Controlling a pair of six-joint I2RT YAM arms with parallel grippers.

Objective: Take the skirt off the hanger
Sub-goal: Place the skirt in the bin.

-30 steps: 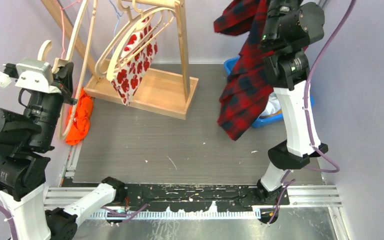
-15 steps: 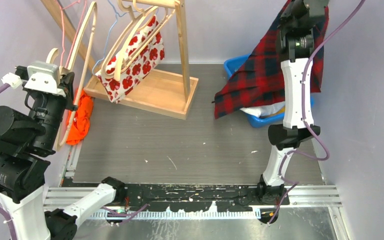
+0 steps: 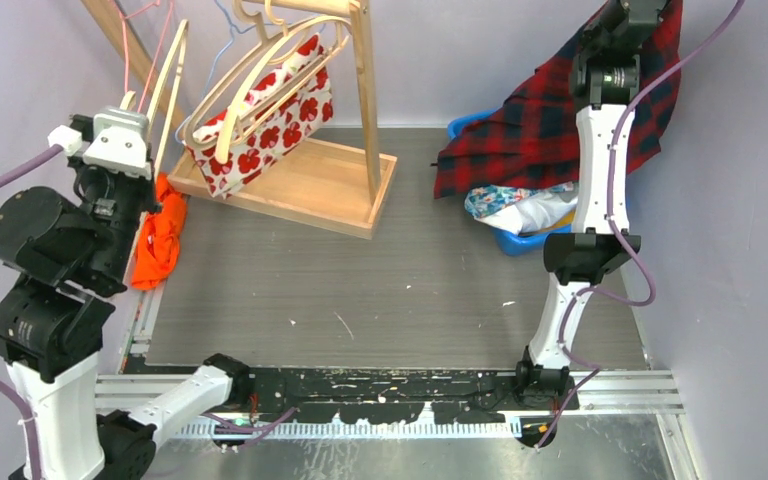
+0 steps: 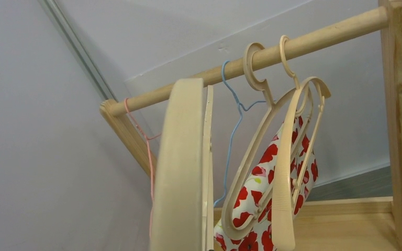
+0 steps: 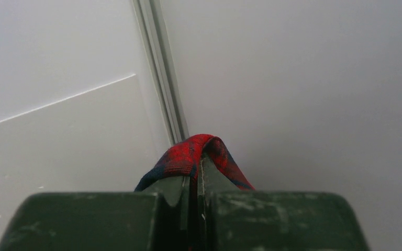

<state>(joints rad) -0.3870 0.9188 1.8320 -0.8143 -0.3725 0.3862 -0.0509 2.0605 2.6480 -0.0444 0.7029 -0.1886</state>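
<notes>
Right gripper [image 5: 194, 180] is pinched tight on a fold of the red-and-navy plaid skirt [image 5: 191, 149], with the cloth bunching up between its closed fingers. From that high grip the rest of the skirt drapes down and away below the hand, across the arm's upper links. Its lower edge hangs over the blue plastic bin [image 3: 520, 244] beneath, where a white and floral bundle of clothes [image 3: 518, 205] lies; whether the hem touches them I cannot tell. No hanger shows inside the skirt, so the main step looks done and the garment is free. Well apart, across the table, the left gripper [image 3: 128, 112] is closed on the pale, broad wooden hanger [image 4: 178, 172], which rises bare just in front of its camera with no cloth on it. Beyond that hanger stands the light wooden clothes rack [image 4: 340, 31], its rail carrying more hangers and a white item printed with red flowers [image 4: 264, 178]. What seems left is to lower the skirt toward the bin below the right hand and let go. The empty hanger could perhaps then go back on the rail ahead of the left hand.
</notes>
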